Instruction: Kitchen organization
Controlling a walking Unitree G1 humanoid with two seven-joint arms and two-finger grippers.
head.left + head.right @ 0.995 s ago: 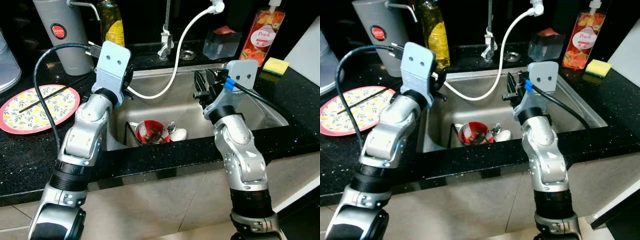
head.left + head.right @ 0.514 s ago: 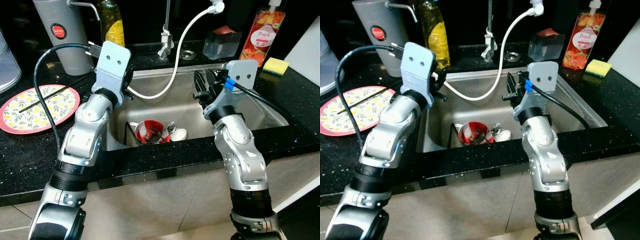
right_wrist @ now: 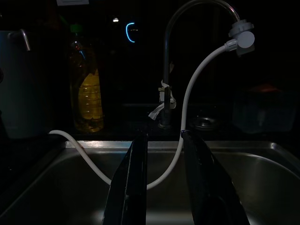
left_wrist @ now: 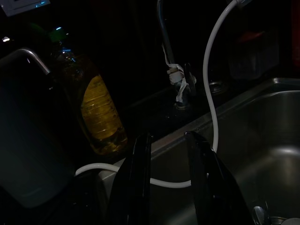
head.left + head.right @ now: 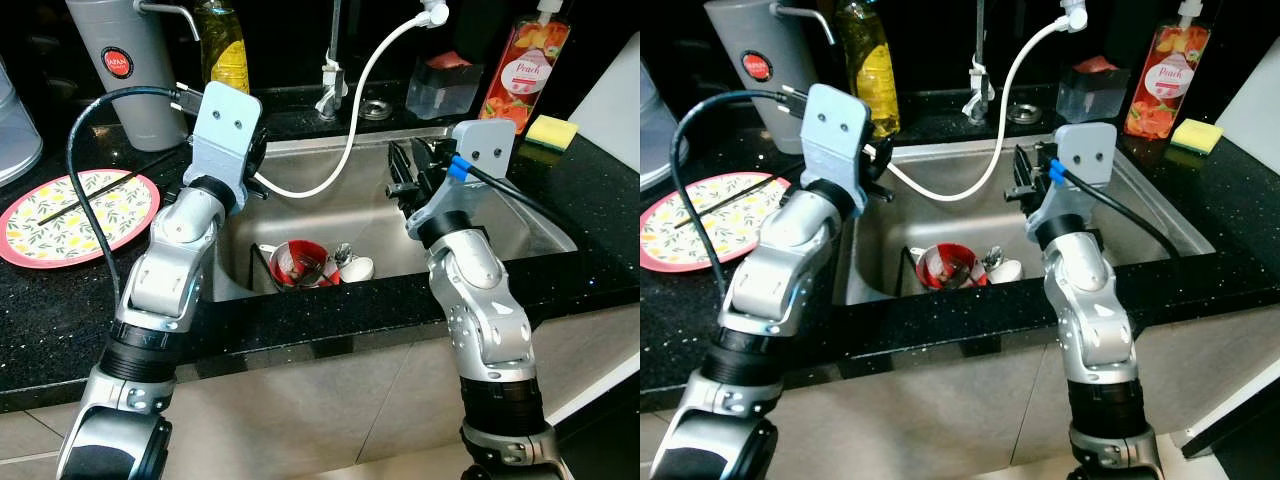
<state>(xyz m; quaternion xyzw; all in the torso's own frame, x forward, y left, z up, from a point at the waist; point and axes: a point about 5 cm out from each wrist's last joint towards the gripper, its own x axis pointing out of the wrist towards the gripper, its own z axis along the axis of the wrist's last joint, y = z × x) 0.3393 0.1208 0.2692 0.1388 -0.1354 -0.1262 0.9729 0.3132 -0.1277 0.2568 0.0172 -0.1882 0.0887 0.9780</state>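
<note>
A steel sink [image 5: 530,222] holds a red bowl [image 5: 298,262] with utensils in it, and a small white cup [image 5: 356,268] with a spoon beside it. My left gripper [image 4: 168,138] hovers at the sink's left rim, open and empty. Over the right half of the basin my right gripper [image 3: 164,136] is also open with nothing between its fingers. Both point toward the faucet [image 5: 332,70] and its white hose [image 5: 352,125]. A floral plate [image 5: 78,215] with dark chopsticks across it lies on the black counter at the left.
Behind the sink stand a grey jug [image 5: 125,70], a yellow oil bottle [image 5: 222,45], a clear container [image 5: 445,85] and a peach soap bottle [image 5: 522,65]. A yellow sponge [image 5: 552,130] lies at the back right. A black cable [image 5: 85,180] loops over the plate's edge.
</note>
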